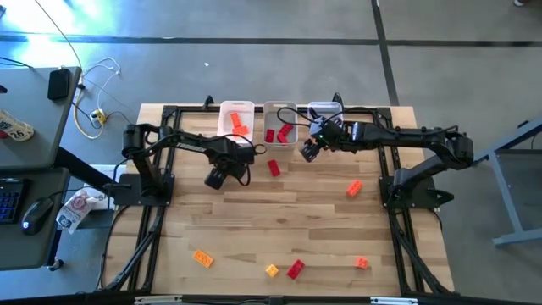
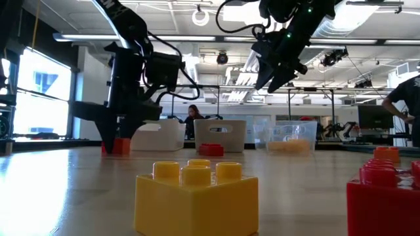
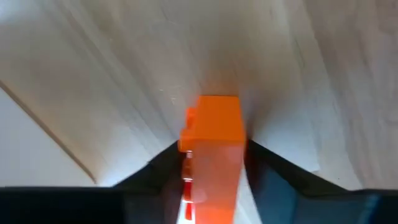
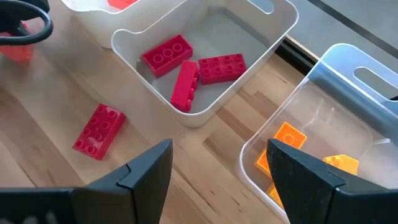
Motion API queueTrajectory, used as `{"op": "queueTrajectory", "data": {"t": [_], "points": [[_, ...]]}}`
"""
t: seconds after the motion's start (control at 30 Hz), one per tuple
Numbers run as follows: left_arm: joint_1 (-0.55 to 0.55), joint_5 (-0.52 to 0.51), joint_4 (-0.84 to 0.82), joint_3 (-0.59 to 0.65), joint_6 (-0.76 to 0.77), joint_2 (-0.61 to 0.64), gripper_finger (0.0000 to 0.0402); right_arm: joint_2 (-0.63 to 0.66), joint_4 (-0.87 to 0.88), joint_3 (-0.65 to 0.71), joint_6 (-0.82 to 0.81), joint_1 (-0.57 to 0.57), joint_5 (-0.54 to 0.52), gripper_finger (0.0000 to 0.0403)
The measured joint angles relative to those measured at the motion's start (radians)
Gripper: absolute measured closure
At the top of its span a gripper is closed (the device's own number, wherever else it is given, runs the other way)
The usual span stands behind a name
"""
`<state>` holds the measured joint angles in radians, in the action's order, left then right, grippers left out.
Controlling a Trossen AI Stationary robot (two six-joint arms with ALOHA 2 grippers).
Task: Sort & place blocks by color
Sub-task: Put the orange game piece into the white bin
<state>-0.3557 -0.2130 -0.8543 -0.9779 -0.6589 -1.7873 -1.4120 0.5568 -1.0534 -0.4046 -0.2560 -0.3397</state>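
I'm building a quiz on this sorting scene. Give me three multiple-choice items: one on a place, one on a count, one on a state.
1. Where does the loose red block nearest the bins lie?
A. inside the middle bin
B. on the table just in front of the middle bin
C. on the floor

2. How many red blocks lie in the middle bin?
A. three
B. one
C. six

3. How is the right end effector?
A. shut on a yellow block
B. open and empty, above the bins
C. resting flat on the table

Answers:
1 B, the right wrist view shows it on the wood outside the bin wall.
2 A, three show there.
3 B, its fingers stand apart with nothing between.
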Motion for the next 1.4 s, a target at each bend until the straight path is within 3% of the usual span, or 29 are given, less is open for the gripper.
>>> {"op": "queueTrajectory", "data": {"t": [0.17,0.63,0.93,1.1,1.4], "points": [[-0.001,-0.001,0.021,0.003,0.032,0.031,0.0337,0.000,0.000,0.000,-0.011,0.039,0.003,0.0155],[-0.001,-0.025,0.035,0.003,0.118,0.203,0.0333,0.000,0.007,0.000,-0.116,0.251,0.072,0.0155],[-0.022,-0.123,0.134,0.001,0.117,0.355,0.0332,0.000,0.114,0.000,-0.201,0.384,0.164,0.0155],[-0.072,-0.166,0.244,0.001,0.117,0.381,0.0329,0.000,0.195,0.000,-0.274,0.445,0.176,0.0155],[-0.220,-0.118,0.407,0.001,0.135,0.352,0.0329,0.000,0.337,0.000,-0.386,0.543,0.177,0.0155]]}}
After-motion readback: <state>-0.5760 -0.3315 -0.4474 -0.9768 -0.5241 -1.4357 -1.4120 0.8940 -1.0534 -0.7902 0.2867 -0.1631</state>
